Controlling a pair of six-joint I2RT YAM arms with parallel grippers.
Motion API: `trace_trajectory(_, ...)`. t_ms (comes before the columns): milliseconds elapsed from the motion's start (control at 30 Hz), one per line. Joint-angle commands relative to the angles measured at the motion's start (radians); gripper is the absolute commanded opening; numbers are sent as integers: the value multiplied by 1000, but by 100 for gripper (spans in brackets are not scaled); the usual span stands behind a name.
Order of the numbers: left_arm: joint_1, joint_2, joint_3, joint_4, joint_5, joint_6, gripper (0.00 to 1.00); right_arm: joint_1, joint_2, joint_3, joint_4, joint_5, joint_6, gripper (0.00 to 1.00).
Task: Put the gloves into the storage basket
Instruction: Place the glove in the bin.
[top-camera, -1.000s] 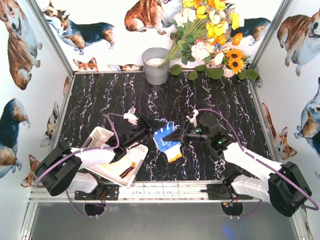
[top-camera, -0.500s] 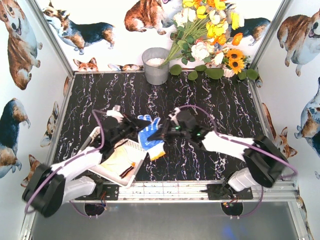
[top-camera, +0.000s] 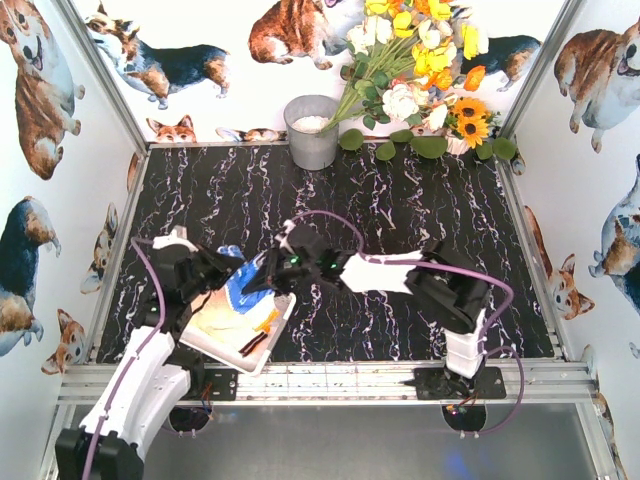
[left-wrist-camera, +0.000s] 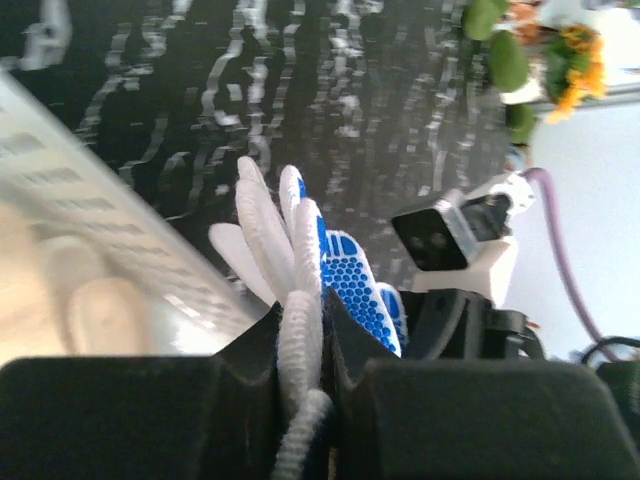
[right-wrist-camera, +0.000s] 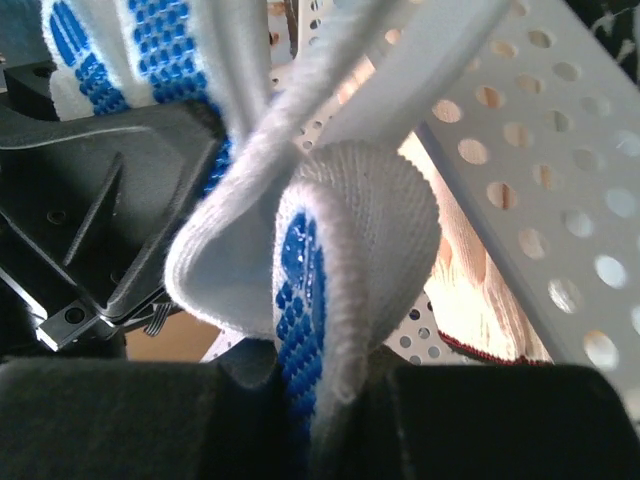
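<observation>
Blue-dotted knit glove hung over the storage basket. It looked soft, light and floppy. We had our left gripper and right gripper both squeezed shut on its bunched-up cloth, a good place to hold.
</observation>
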Motion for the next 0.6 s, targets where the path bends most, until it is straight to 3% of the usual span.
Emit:
trace_trajectory(0,57,-43,52,-248,-56,144,0,45,72,101,-43,-2,-64,0)
trace_trajectory(200,65,-69,113,-429,-209,218,0,103,137,200,-187,50,-148,0)
trace_trajectory(567,65,-167,95,-521,-366,214,0,156,224,302,-280,91,-212,0)
